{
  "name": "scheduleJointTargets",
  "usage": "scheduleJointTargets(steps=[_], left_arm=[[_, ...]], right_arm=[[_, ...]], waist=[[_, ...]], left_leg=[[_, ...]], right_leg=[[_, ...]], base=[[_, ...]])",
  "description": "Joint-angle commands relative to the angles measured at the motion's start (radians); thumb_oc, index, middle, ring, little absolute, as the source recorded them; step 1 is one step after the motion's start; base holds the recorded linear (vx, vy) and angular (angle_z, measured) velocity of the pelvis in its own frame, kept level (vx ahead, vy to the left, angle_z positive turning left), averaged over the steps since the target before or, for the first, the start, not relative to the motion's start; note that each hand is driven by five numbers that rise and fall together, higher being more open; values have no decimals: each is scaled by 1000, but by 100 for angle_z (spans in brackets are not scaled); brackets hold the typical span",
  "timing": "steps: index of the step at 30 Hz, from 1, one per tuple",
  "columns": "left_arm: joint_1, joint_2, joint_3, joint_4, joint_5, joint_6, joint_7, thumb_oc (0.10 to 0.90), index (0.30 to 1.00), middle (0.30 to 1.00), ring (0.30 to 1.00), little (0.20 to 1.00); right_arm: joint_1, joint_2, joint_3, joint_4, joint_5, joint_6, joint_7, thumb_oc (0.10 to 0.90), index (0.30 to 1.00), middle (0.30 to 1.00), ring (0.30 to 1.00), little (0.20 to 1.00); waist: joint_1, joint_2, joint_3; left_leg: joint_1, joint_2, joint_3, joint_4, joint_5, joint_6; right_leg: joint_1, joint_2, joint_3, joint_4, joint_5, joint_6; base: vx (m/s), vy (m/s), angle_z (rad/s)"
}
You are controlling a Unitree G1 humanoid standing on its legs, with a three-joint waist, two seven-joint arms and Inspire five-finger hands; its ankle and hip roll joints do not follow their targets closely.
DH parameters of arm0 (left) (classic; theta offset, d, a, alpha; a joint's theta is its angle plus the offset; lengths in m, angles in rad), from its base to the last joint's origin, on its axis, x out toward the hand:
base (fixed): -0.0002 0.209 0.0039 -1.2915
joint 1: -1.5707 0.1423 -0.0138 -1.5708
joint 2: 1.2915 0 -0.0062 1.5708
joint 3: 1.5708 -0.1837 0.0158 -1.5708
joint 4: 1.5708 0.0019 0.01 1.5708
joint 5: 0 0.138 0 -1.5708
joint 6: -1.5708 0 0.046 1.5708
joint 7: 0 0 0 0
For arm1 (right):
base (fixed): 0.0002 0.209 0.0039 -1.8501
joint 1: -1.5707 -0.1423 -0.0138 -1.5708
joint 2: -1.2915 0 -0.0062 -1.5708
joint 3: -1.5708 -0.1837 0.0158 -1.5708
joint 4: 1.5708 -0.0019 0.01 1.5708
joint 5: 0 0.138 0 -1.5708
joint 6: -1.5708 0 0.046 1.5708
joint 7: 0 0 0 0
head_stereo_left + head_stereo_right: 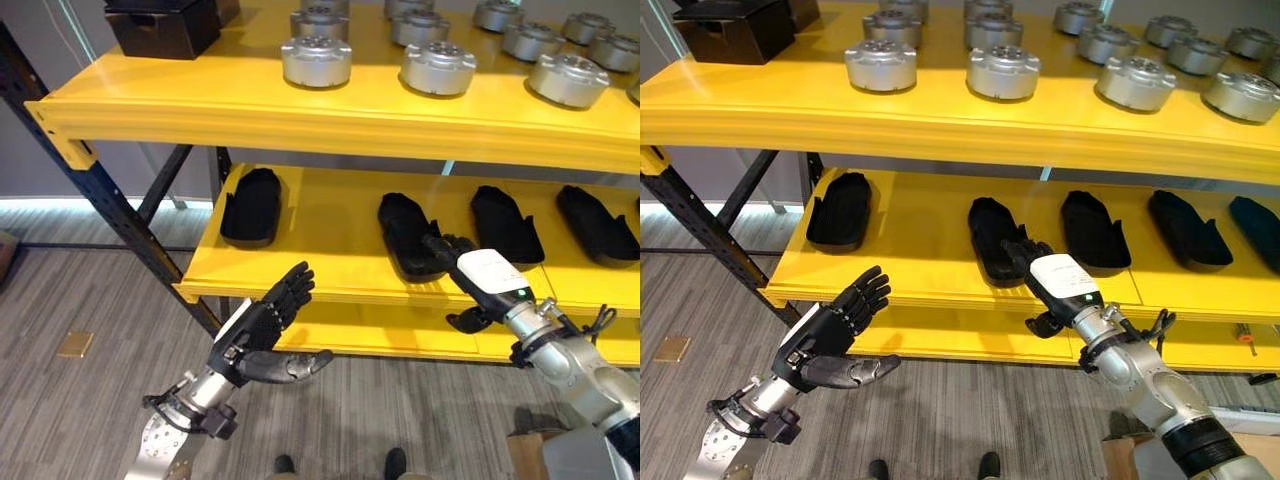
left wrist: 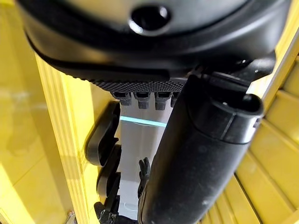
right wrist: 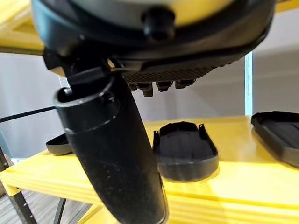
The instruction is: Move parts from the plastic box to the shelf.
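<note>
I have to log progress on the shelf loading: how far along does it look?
Done: black parts line the lower yellow shelf. In hand: nothing; the right hand reaches over that shelf's edge with straight fingers, and the left hand hangs open below. How many parts remain cannot be told.

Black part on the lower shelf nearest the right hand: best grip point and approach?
Judging by its pose, pinch the black part across its narrow width near the front end, coming from the shelf's open front edge. It lies flat, long axis pointing back, with the right hand open just before it.
</note>
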Motion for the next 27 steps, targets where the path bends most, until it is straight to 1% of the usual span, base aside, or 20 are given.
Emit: scheduleJointTargets(steps=[1, 3, 4, 5, 7, 8, 9, 11, 13, 15, 17, 19, 21, 27], left_arm=[[-70, 33, 19, -79, -55, -72, -36, 900, 1000, 1000, 1000, 1000], [-78, 40, 13, -85, -42, -56, -36, 900, 1000, 1000, 1000, 1000], [-91, 48, 11, -86, -36, -51, -35, 900, 1000, 1000, 1000, 1000], [-99, 51, 10, -86, -11, -52, -31, 900, 1000, 1000, 1000, 1000], [-109, 58, 7, -84, 26, -50, -21, 900, 1000, 1000, 1000, 1000], [-126, 75, 1, -78, 77, -50, 21, 900, 1000, 1000, 1000, 1000], [-151, 95, -7, -73, 89, -60, 44, 900, 1000, 1000, 1000, 1000], [-168, 103, -12, -75, 84, -62, 43, 900, 1000, 1000, 1000, 1000], [-180, 109, -17, -80, 92, -68, 56, 900, 1000, 1000, 1000, 1000], [-202, 113, -22, -92, 74, -65, 43, 900, 1000, 1000, 1000, 1000], [-213, 114, -29, -99, 70, -61, 41, 900, 1000, 1000, 1000, 1000], [-222, 115, -36, -105, 66, -56, 43, 900, 1000, 1000, 1000, 1000], [-238, 118, -48, -112, 53, -44, 36, 900, 1000, 1000, 1000, 1000], [-244, 124, -60, -120, 40, -34, 32, 900, 1000, 1000, 1000, 1000]], right_arm=[[-153, -19, -15, -20, 2, -10, -46, 900, 1000, 1000, 1000, 1000], [-200, 16, 30, 67, -39, 30, -57, 900, 1000, 1000, 1000, 1000], [-234, 32, 51, 124, -79, 70, -83, 900, 1000, 1000, 1000, 1000], [-251, 36, 59, 147, -87, 82, -88, 900, 1000, 1000, 1000, 1000], [-275, 36, 69, 177, -89, 92, -96, 900, 1000, 1000, 1000, 1000], [-312, 30, 84, 221, -79, 94, -110, 900, 1000, 1000, 1000, 1000], [-349, 19, 96, 255, -76, 105, -122, 900, 1000, 1000, 1000, 1000], [-378, 11, 108, 283, -69, 114, -137, 900, 1000, 1000, 1000, 1000], [-402, 4, 117, 322, -66, 110, -155, 900, 1000, 1000, 1000, 1000], [-442, -8, 131, 372, -72, 105, -175, 900, 1000, 1000, 1000, 1000], [-458, -11, 141, 388, -79, 108, -185, 900, 1000, 1000, 1000, 1000], [-473, -15, 150, 399, -83, 117, -192, 900, 1000, 1000, 1000, 1000], [-501, -23, 161, 419, -101, 139, -222, 900, 1000, 1000, 1000, 1000], [-535, -34, 162, 454, -102, 168, -225, 900, 1000, 1000, 1000, 1000]], waist=[[17, -24, -40], [32, -17, -24], [42, -9, -8], [45, -7, -3], [49, -3, 5], [52, 3, 17], [55, 11, 34], [58, 17, 46], [60, 24, 58], [63, 36, 77], [64, 41, 85], [64, 45, 91], [62, 55, 107], [60, 68, 127]], left_leg=[[-16, -40, -47, 50, -122, 71], [-30, -40, -52, 59, -121, 71], [-49, -40, -55, 70, -121, 72], [-60, -40, -56, 77, -121, 72], [-72, -40, -57, 83, -120, 72], [-86, -39, -59, 89, -117, 71], [-102, -39, -64, 93, -116, 70], [-118, -39, -66, 99, -114, 70], [-130, -39, -70, 103, -111, 69], [-151, -39, -76, 110, -107, 66], [-159, -38, -80, 116, -106, 64], [-166, -38, -83, 121, -105, 63], [-182, -38, -92, 133, -104, 62], [-202, -38, -104, 150, -105, 58]], right_leg=[[-24, -52, -9, 126, -126, 55], [-37, -57, -16, 137, -128, 57], [-54, -60, -19, 146, -129, 57], [-64, -61, -19, 151, -130, 57], [-74, -61, -18, 156, -130, 56], [-88, -60, -16, 163, -130, 55], [-105, -59, -14, 172, -134, 53], [-116, -58, -12, 175, -137, 50], [-125, -57, -9, 179, -140, 45], [-137, -53, -6, 183, -145, 37], [-141, -52, -4, 186, -147, 33], [-145, -50, -2, 189, -150, 29], [-154, -47, 6, 198, -158, 21], [-166, -42, 16, 213, -170, 10]], base=[[35, -26, 4], [58, -65, 10], [10, -78, 13], [-20, -70, 10], [-51, -44, 11], [-114, -65, 19], [-134, -76, 18], [-82, -45, 10], [-52, -30, 1], [-58, -56, 3], [-13, -58, 4], [-2, -65, 1], [-5, -65, 0], [-2, -42, 1]])
